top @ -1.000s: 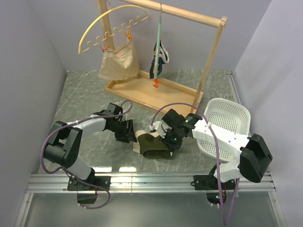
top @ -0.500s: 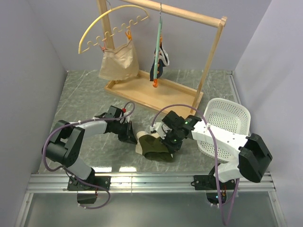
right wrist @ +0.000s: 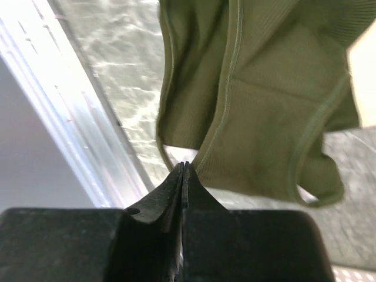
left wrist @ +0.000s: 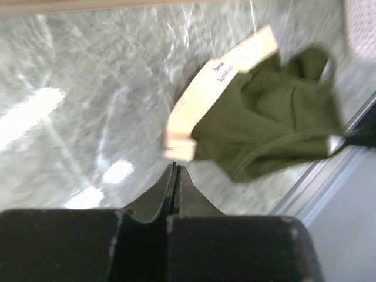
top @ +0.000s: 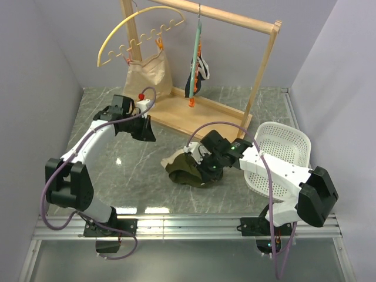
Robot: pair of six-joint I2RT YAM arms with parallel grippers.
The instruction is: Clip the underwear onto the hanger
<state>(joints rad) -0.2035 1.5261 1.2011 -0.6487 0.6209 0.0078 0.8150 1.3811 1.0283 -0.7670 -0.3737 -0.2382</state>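
**A:** From above, where did the underwear [top: 183,171] lie?

**B:** Bunched on the table [top: 111,170], at 6 o'clock from the hanger [top: 195,47]. The right gripper [top: 202,168] was at its 3 o'clock edge. The left gripper [top: 148,135] stood well apart, out at 10 o'clock. A second earlier that left gripper was spread right at the cloth's 9 o'clock side, and the garment lay flatter.

**A:** And the left wrist view?

**B:** Its fingers were pressed together with nothing between them. The underwear [left wrist: 267,117] sat at 2 o'clock, with the tan waistband [left wrist: 226,73] toward the camera.

**A:** The right wrist?

**B:** Jaws pressed together, and a leg hem of the underwear [right wrist: 264,88] ran down into the tips, so it was probably pinching that edge. The contact itself was too tight to see clearly.

**A:** How would the garment handle?

**B:** I judged it light, limp and quick to fold on itself. The firmer waistband looked like the best place to hold, spread between both grippers.
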